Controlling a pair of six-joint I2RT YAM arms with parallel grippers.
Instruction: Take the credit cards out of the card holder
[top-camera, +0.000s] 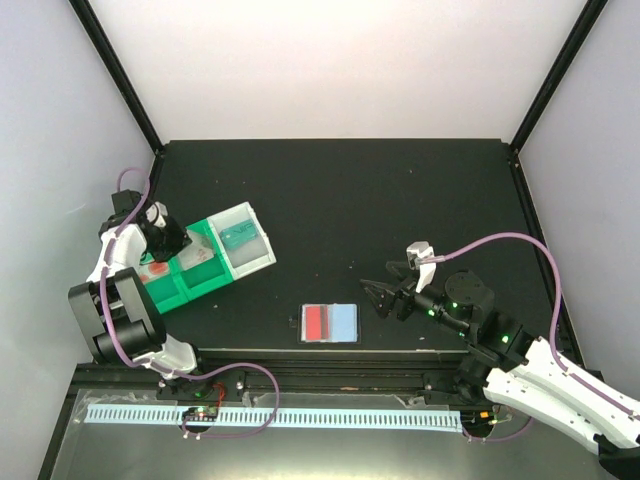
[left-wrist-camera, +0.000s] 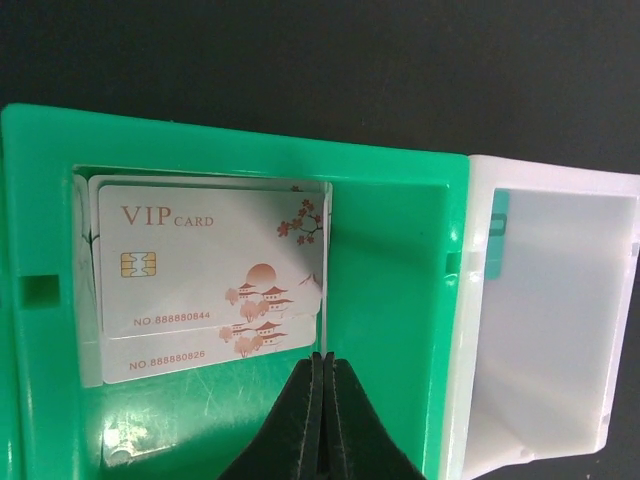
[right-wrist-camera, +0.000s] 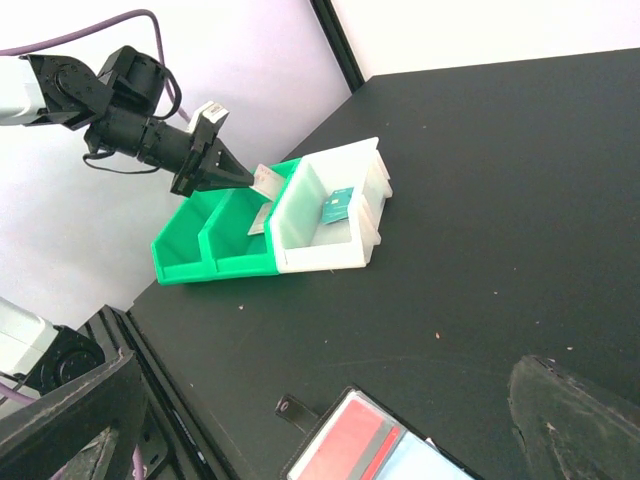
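The card holder (top-camera: 330, 323) lies open near the table's front edge, with a red card (top-camera: 318, 322) in its left panel and a pale blue right panel. It also shows in the right wrist view (right-wrist-camera: 370, 455), strap tab out to the left. My left gripper (top-camera: 186, 243) is shut on a white card (right-wrist-camera: 265, 180), held edge-on (left-wrist-camera: 322, 280) above the middle green compartment of the tray (top-camera: 205, 285). Two VIP cards (left-wrist-camera: 200, 260) lie in that compartment. My right gripper (top-camera: 386, 286) is open and empty, just right of the card holder.
The tray's clear end compartment (top-camera: 245, 240) holds a teal card (right-wrist-camera: 338, 205). Something red lies in the far-left green compartment (top-camera: 158, 270). A perforated silver rail (top-camera: 270, 415) runs along the near edge. Black frame posts stand at the back corners.
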